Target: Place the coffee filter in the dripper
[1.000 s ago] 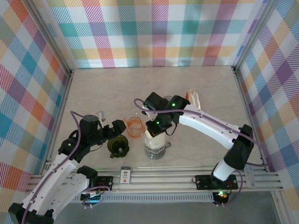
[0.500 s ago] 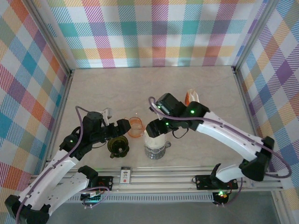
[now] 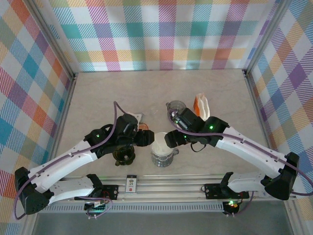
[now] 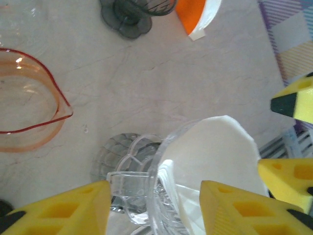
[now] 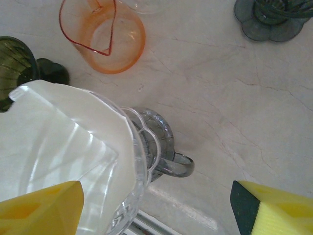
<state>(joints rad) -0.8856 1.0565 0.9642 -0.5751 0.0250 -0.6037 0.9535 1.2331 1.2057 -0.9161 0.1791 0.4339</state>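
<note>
Left fingers (image 4: 63, 213) are half open and closing, gripping nothing. In the left wrist view the handle and rim of the clear dripper (image 4: 129, 188) sit between them; cannot tell if they touch. Right fingers (image 5: 41, 208) are spread wide, nothing held. One hangs over the coffee filter (image 5: 54, 142), the other over bare tabletop (image 5: 234, 107).

The filter is inside the clear dripper, white paper lining the cone, its edge standing above the rim. The dripper stands upright on a grey glass server with a handle near the front of the tabletop, between both sets of fingers in the top view.

An orange pitcher (image 5: 105, 36) is just behind it and a dark green dripper (image 5: 12, 63) to its left. A grey dripper (image 5: 269, 19) stands farther back, with an orange-white packet (image 4: 195, 12) near that.
</note>
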